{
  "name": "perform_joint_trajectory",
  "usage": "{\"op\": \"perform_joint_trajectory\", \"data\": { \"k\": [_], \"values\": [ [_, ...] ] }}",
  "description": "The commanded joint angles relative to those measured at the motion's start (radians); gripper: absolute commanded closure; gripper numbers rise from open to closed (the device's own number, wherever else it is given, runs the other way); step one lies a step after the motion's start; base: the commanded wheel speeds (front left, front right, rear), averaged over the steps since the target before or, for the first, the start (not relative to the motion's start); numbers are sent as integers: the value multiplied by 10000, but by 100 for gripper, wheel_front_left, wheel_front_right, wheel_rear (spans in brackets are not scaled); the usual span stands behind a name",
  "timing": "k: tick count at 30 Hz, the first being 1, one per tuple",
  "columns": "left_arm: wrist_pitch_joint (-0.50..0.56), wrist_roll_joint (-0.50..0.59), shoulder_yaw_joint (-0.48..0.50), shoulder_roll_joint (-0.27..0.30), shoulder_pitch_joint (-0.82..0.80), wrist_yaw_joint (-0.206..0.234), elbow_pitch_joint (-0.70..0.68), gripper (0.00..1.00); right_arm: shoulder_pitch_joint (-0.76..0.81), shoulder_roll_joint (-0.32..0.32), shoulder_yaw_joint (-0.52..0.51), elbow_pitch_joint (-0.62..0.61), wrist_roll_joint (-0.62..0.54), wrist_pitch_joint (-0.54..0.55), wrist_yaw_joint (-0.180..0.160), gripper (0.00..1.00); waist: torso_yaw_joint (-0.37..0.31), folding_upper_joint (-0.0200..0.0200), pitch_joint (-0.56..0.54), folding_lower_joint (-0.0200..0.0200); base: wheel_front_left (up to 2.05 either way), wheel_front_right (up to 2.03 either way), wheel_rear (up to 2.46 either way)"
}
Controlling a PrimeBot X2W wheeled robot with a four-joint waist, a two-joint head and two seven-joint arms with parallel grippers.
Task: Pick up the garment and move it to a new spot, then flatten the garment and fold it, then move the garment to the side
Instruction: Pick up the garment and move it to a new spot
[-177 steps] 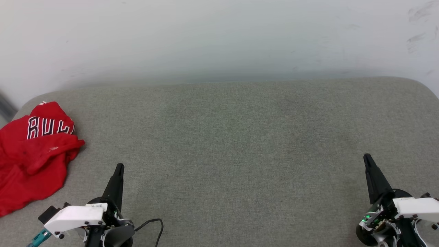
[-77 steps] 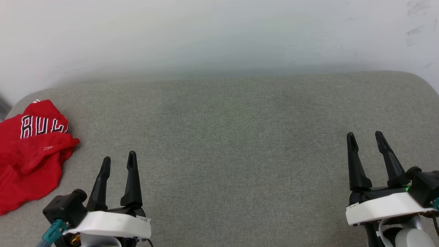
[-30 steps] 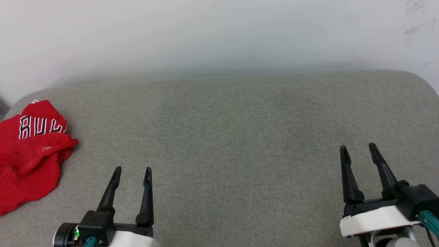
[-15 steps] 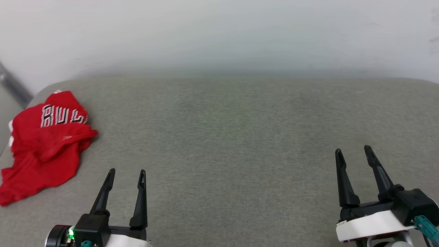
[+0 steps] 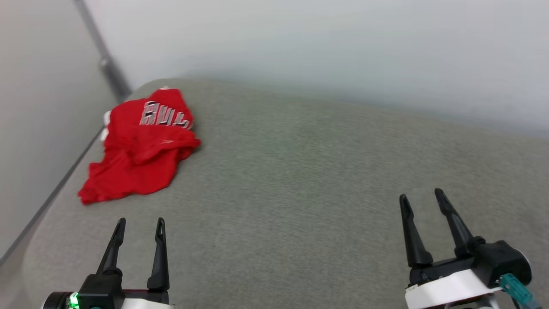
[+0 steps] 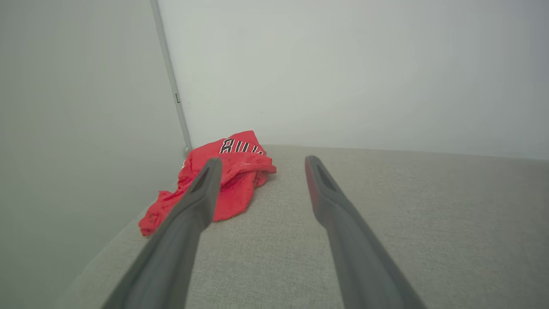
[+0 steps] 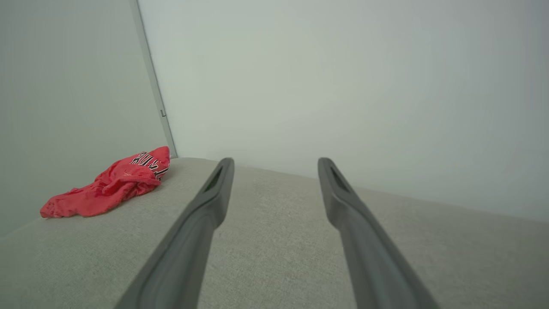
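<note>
Grippers first: the left gripper [image 5: 140,222] sits at the near left with its two dark fingers spread apart and nothing between them, pointing out over the grey fabric cushion [image 5: 300,180]. The right gripper [image 5: 420,195] is at the near right, spread the same way and also empty.

Moving outward, the red jersey [image 5: 141,150] is crumpled in a heap at the far left corner of the cushion, right up by the left wall [image 5: 38,107] and close to the dark corner strip [image 5: 107,64] where it meets the back wall [image 5: 321,43]. It's pretty much straight ahead of the left gripper, but farther out, with a stretch of bare cushion in between, so no contact. From the right gripper it's well apart, way across to the left and farther back.

Black white-outlined lettering shows on the far fold of the jersey, only partly readable since it's bunched up. There's a sliver of white at its left edge, and the near end trails flat toward the cushion's left edge.
</note>
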Motion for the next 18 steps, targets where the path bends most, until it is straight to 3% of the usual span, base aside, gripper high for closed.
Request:
{"op": "perform_joint_trajectory", "data": {
  "k": [1, 9, 18],
  "values": [
    [-28, 44, 29, -12, 108, -82, -32, 0, 159, -5, 136, 20, -36, -21, -3, 0, 734, 0, -178, 0, 0, 0, 0],
    [-28, 149, 165, -12, 329, -160, -111, 0, 257, -6, 431, 110, 57, -21, -3, 0, 1666, 0, -402, 0, 0, 0, 0],
    [-28, 145, 243, -15, 377, -254, -144, 0, 242, -6, 569, 175, 138, -21, -3, 0, 1935, 0, -397, 0, 0, 0, 0]
  ]
}}
